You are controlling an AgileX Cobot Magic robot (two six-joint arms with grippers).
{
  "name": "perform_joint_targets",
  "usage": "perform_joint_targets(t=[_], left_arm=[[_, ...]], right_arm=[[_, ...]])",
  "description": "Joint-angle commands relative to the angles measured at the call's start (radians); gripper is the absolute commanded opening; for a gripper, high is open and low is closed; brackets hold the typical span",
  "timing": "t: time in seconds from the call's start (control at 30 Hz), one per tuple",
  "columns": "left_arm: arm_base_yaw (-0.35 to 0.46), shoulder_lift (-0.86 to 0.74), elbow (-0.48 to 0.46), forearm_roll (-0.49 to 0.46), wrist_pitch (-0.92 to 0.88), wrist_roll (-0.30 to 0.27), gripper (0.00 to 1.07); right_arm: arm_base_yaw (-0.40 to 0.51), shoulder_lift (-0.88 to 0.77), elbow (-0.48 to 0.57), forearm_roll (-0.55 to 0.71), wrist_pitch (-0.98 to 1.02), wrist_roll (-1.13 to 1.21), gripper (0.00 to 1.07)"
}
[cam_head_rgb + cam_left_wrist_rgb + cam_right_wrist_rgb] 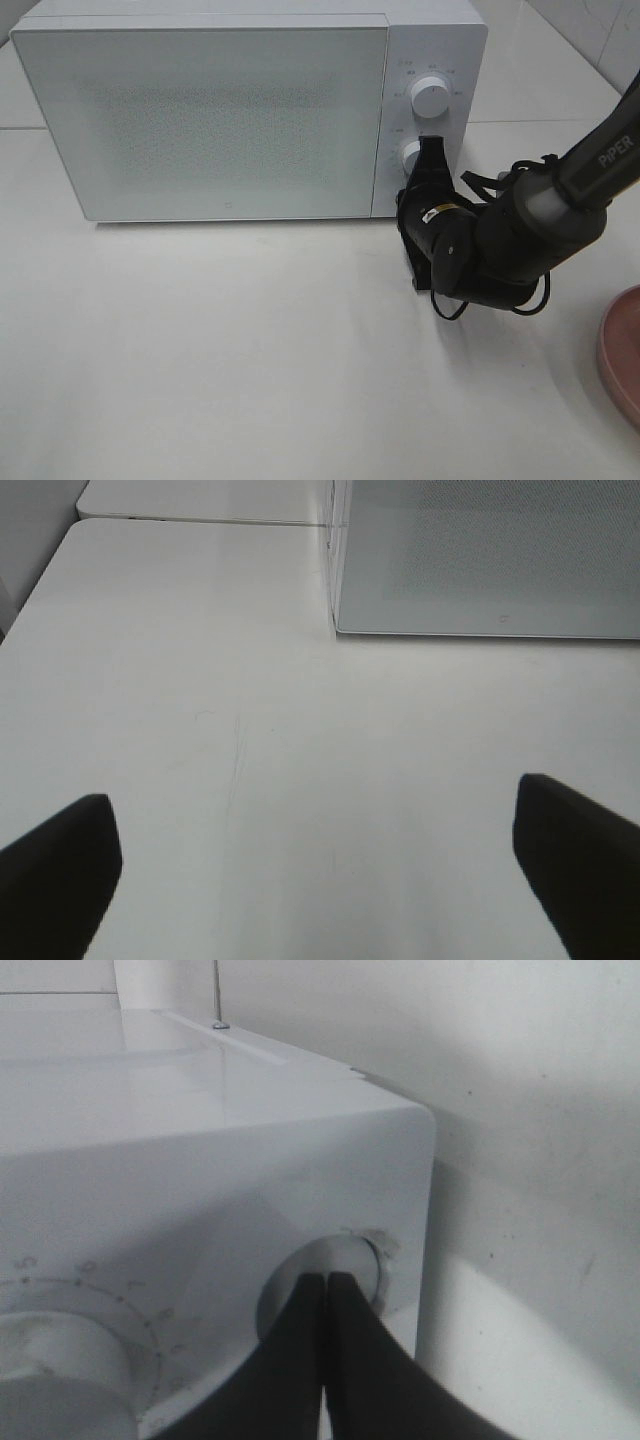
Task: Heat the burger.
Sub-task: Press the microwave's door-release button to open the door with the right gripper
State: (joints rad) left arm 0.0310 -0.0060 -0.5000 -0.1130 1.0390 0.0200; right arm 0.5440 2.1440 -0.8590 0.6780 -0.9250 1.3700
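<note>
Jaws of the right gripper pressed fully together, nothing between them; tips sit at the lower knob on the microwave control panel, touching or just short of it, hard to say which. Upper knob untouched. Left gripper jaws spread wide and empty, hanging over bare table near the front left corner of the microwave. Door shut flush; its frosted, dotted panel gives no view inside. Burger not visible in any view. Pink plate at the right edge of the table shows only a bare rim. Judgement: with the door closed and a gripper at the controls, the burger is most likely not inside yet, and the step in hand is probably opening the door, though the markings are too small to read. Handling, as a judgement since it is out of sight: a burger is light, soft and stacked in loose layers that slide on each other, so it crushes and shears easily. Best taken low and wide across the sides, jaws spanning both bun halves with gentle pressure, kept level. After heating, expect it warmer and softer, so the grip should be lighter again.
</note>
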Motion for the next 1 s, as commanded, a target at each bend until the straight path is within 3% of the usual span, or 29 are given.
perform_joint_targets(t=[0.03, 0.4, 1.0], left_arm=[[0.001, -0.018, 0.002, -0.005, -0.002, 0.003, 1.0], [0.001, -0.018, 0.002, -0.004, -0.002, 0.003, 1.0], [0.001, -0.018, 0.002, -0.004, -0.002, 0.003, 1.0]], right_arm=[[-0.013, 0.001, -0.042, -0.017, -0.088, -0.022, 0.0], [-0.049, 0.025, -0.107, 0.004, -0.169, -0.067, 0.0], [-0.052, 0.022, -0.107, 0.007, -0.161, -0.082, 0.0]])
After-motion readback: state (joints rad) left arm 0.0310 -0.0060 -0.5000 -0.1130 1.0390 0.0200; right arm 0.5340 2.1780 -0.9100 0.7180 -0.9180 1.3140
